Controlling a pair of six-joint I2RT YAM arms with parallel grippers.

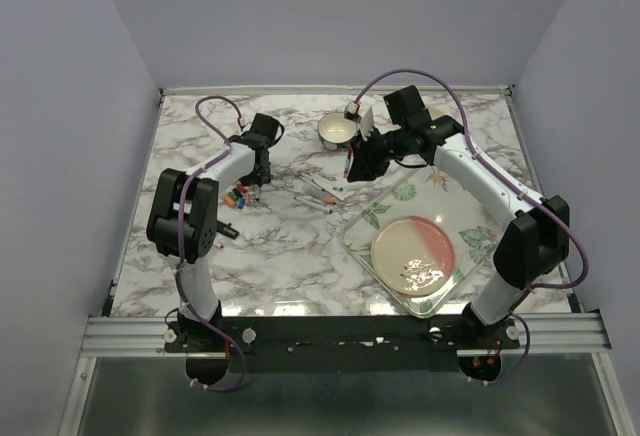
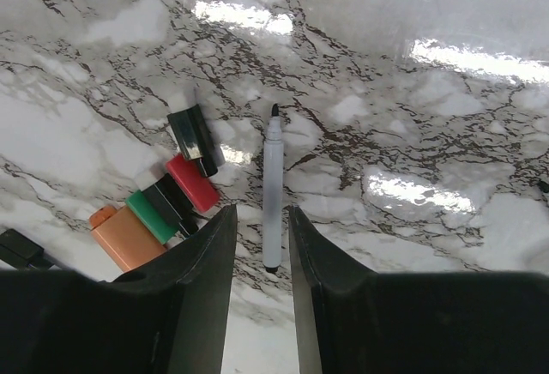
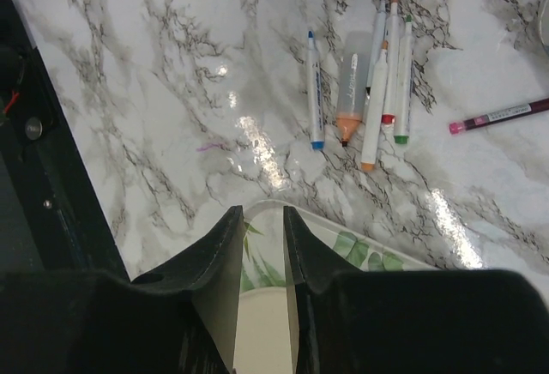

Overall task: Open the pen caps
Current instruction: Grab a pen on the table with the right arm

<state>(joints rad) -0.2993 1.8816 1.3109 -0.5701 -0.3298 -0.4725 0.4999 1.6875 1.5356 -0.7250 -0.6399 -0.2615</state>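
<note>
While left hand (image 2: 257,224) straddles pen (image 2: 272,168) | pen caps (image 2: 192,183) lie just left

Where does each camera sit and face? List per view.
Top external: above and behind the left arm and right arm, looking down on the table; both show.
Left wrist: on the left arm, looking down past the left pincer at a pen and caps.
Right wrist: on the right arm, past the right pincer at tray and pens.
Shared: top and left wrist both show the caps.
</note>
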